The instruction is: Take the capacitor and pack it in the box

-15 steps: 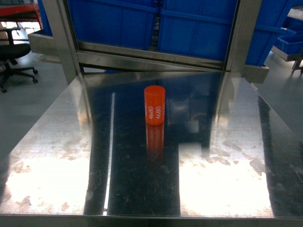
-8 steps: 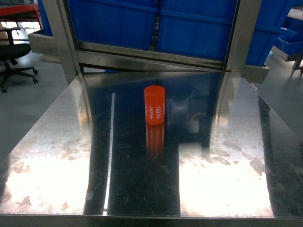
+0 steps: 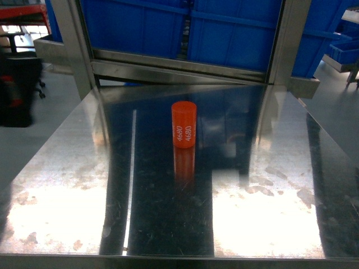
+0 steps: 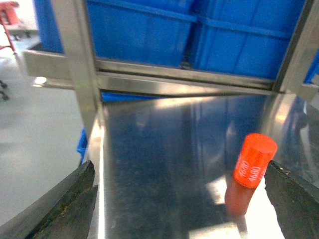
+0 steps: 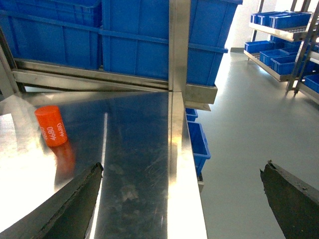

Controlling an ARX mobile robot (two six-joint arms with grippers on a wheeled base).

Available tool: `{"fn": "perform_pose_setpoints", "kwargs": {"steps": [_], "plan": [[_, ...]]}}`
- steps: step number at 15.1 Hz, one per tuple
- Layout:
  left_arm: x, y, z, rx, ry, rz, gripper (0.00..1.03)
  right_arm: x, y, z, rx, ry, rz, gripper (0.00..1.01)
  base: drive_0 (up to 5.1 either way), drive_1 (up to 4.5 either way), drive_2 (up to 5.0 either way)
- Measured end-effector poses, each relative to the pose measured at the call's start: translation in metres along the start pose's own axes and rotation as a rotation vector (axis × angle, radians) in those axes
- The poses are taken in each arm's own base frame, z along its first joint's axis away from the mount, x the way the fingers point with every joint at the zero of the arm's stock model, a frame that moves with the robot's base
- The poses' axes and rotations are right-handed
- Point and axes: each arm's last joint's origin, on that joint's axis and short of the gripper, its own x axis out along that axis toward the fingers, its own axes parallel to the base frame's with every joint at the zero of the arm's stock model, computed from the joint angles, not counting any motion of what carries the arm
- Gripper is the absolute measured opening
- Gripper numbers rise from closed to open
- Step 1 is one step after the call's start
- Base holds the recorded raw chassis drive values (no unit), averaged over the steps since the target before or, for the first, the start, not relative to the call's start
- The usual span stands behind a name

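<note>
An orange cylindrical capacitor [image 3: 184, 124] marked 4680 in white stands upright near the middle of the shiny steel table [image 3: 73, 185]. The left wrist view shows the capacitor [image 4: 254, 159] just inside the right fingertip of my left gripper [image 4: 179, 191], which is open and holds nothing. In the right wrist view the capacitor [image 5: 51, 125] stands far to the left of my right gripper [image 5: 182, 186], which is open over the table's right edge [image 5: 187, 164]. My left gripper shows as a dark blur at the far left of the head view. The box is out of view.
Big blue plastic bins [image 3: 185, 28] sit behind a steel frame [image 3: 168, 64] at the table's far edge. My left gripper is in the air at the left. Small blue bins [image 5: 197, 139] lie on the floor to the right, with shelving [image 5: 289, 35] beyond.
The capacitor and table are unchanged. At the far left of the head view, the office chair is mostly hidden by my dark blurred left gripper.
</note>
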Motion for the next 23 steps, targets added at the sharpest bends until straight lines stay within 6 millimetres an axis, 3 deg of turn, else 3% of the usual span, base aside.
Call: {"fn": "perform_pose_setpoints", "kwargs": {"steps": [5,9,12,15,18,23], "plan": [[0.111,-0.084,-0.015,0.004,0.110,-0.157,0.98,0.000,0.000,0.000,0.000,0.000,0.000,0.98,0.0,0.00,0.0],[0.168,-0.107,-0.047,0.016,0.205,-0.151,0.98,0.000,0.000,0.000,0.000,0.000,0.000,0.98,0.0,0.00,0.0],[0.191,-0.120,-0.066,0.020,0.250,-0.164,0.98,0.000,0.000,0.000,0.000,0.000,0.000,0.98,0.0,0.00,0.0],[0.202,-0.125,-0.085,0.026,0.290,-0.164,0.98,0.000,0.000,0.000,0.000,0.000,0.000,0.98,0.0,0.00,0.0],[0.227,-0.131,-0.115,0.035,0.325,-0.131,0.98,0.000,0.000,0.000,0.000,0.000,0.000,0.98,0.0,0.00,0.0],[0.235,-0.133,-0.114,0.028,0.326,-0.118,0.98,0.000,0.000,0.000,0.000,0.000,0.000,0.98,0.0,0.00,0.0]]}}
